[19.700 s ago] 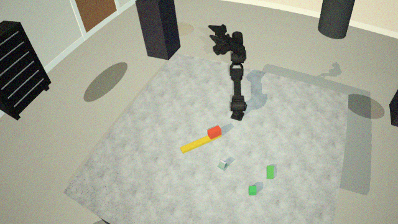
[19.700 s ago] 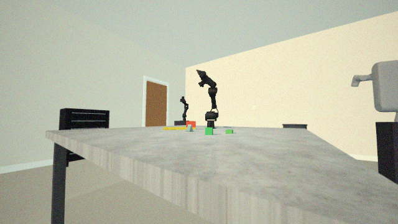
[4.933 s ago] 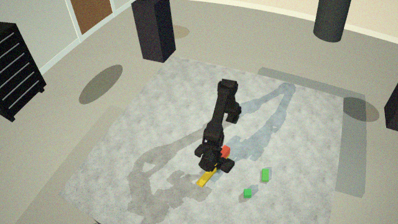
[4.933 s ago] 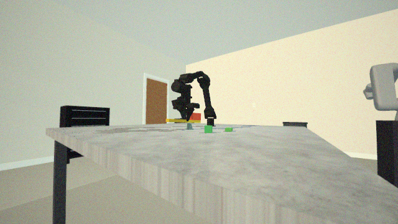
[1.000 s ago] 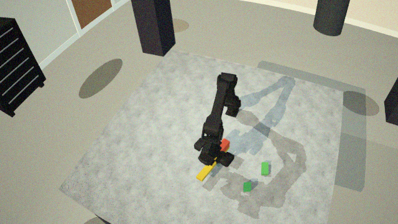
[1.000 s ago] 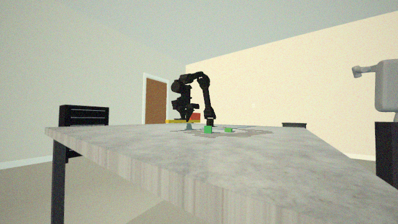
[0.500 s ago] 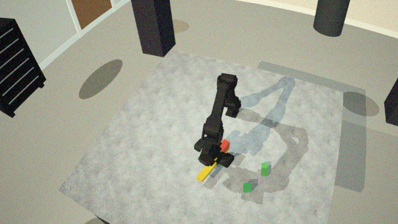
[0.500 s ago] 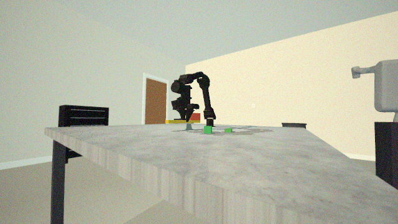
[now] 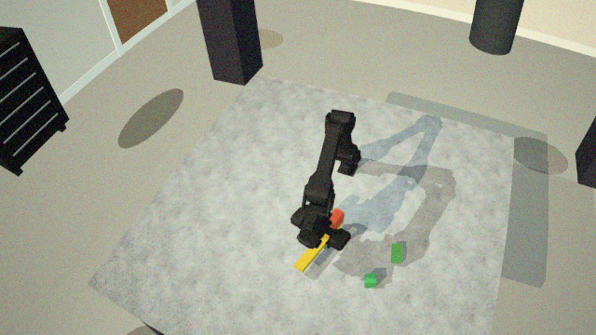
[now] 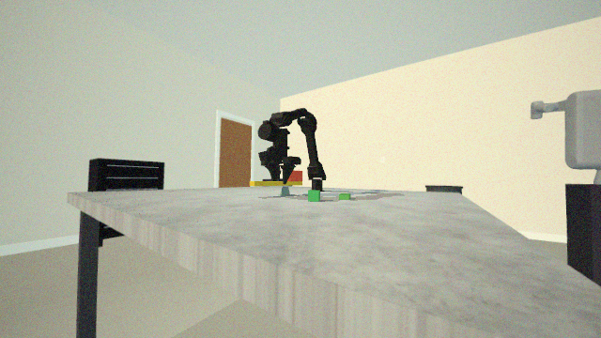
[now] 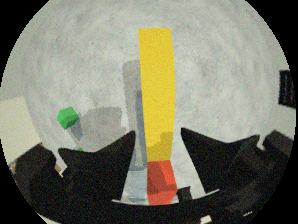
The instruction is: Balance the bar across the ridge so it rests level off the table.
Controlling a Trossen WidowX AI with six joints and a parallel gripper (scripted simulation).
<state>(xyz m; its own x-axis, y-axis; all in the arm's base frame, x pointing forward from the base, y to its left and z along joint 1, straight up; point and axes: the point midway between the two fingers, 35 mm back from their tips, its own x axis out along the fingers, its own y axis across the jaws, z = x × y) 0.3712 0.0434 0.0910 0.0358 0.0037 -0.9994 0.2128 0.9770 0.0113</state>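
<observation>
The yellow bar [image 9: 309,256] [image 10: 263,183] [image 11: 157,80] looks level above the table, with a red block [image 9: 336,218] [image 10: 296,176] [image 11: 161,181] at one end. A small grey-blue shape, apparently the ridge [image 10: 285,192], stands under the bar, nearer the red block's end; the arm hides it in the top view, and the bar hides most of it in the wrist view. My gripper [image 10: 279,180] [image 11: 158,132] is open, with its fingers on either side of the bar and gaps between them and its sides in the wrist view.
A green cube [image 9: 370,280] [image 10: 314,195] [image 11: 68,117] and a flatter green block [image 9: 397,253] [image 10: 345,196] lie on the table [image 9: 186,233] [image 10: 329,244] to one side of the bar. The arm's shadow falls near them.
</observation>
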